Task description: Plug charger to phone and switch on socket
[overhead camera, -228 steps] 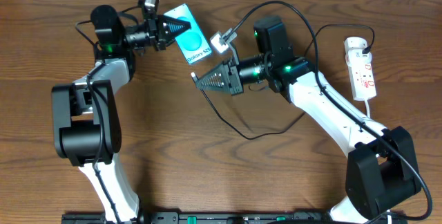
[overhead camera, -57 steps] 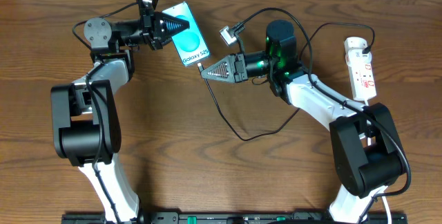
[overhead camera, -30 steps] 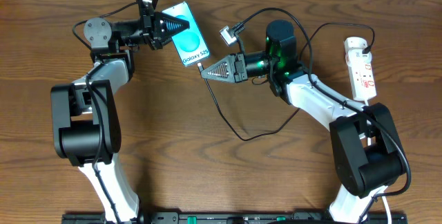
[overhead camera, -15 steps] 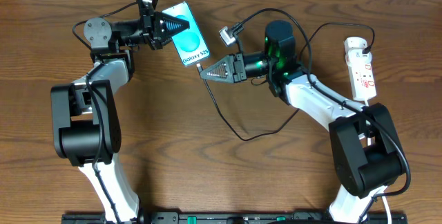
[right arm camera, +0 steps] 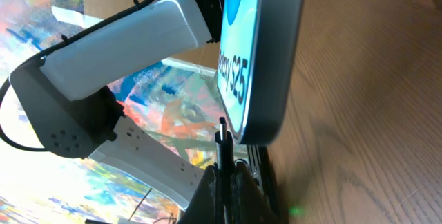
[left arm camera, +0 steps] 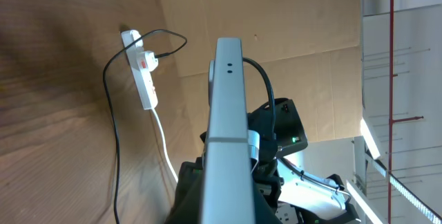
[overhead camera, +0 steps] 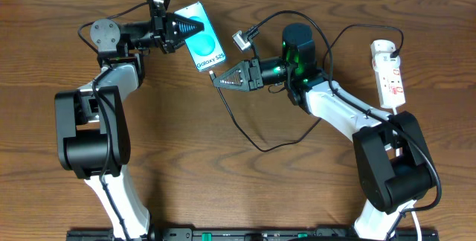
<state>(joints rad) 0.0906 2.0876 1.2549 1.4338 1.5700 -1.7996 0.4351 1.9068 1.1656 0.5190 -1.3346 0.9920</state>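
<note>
The phone (overhead camera: 204, 42), its teal-and-white screen lit, is held off the table at the back left, with my left gripper (overhead camera: 198, 29) shut on its upper end. From the left wrist the phone (left arm camera: 228, 106) shows edge-on between the fingers (left arm camera: 197, 196). My right gripper (overhead camera: 215, 78) is shut on the charger's small black plug tip (right arm camera: 221, 128), which sits right at the phone's lower end (right arm camera: 261, 79); whether they touch I cannot tell. The charger cable (overhead camera: 256, 146) loops across the table toward the socket (overhead camera: 389, 73), a white strip at the far right.
The black cable (left arm camera: 114, 148) runs to the socket (left arm camera: 141, 72), and a white cord (overhead camera: 396, 118) trails from the strip toward the right arm's base. Both arm bases stand at the front edge. Cardboard lines the wall behind the table.
My right gripper has crept a little toward the back with the plug tip, closer to the phone's lower end. The left gripper and the phone have stayed put.
</note>
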